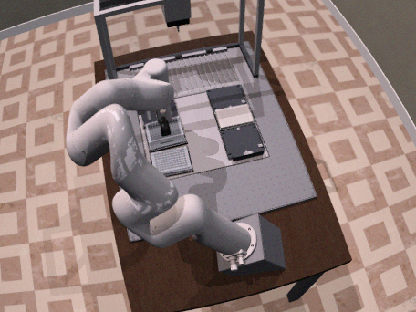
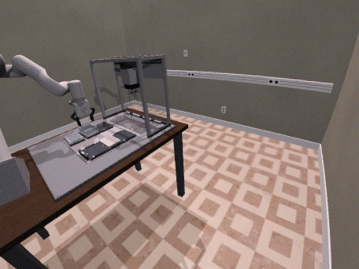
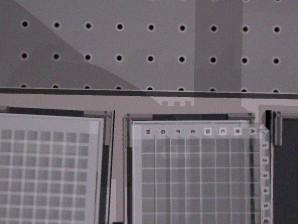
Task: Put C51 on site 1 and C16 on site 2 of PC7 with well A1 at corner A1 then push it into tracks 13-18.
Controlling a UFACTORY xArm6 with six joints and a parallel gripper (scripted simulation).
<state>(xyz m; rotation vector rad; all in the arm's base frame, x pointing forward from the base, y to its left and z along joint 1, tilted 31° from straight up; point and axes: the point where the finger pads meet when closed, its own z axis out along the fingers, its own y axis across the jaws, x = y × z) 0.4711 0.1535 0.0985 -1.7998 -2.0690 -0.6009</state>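
My gripper (image 1: 164, 127) (image 2: 82, 119) is open and empty. It hangs a little above the middle nest, where the deep-well block C51 (image 1: 177, 134) (image 2: 89, 130) (image 3: 195, 175) sits; my fingers do not show in the wrist view. The 96-well plate C15 (image 1: 170, 161) (image 2: 74, 139) (image 3: 47, 170) lies in the nearest nest. The far nest (image 2: 104, 126) (image 3: 287, 165) looks dark. The carrier PC7 (image 1: 243, 143) (image 2: 94, 150) lies on the apron before the rails. A pale plate (image 1: 234, 116) (image 2: 109, 140) lies on its middle site; both end sites look dark and bare.
The ribbed loading rails (image 1: 201, 71) (image 2: 130, 122) lie under a grey gantry frame (image 1: 260, 33) (image 2: 143, 95) with a dark head (image 1: 177, 10) hanging inside. My arm's base box (image 1: 269, 243) stands at the table's near edge.
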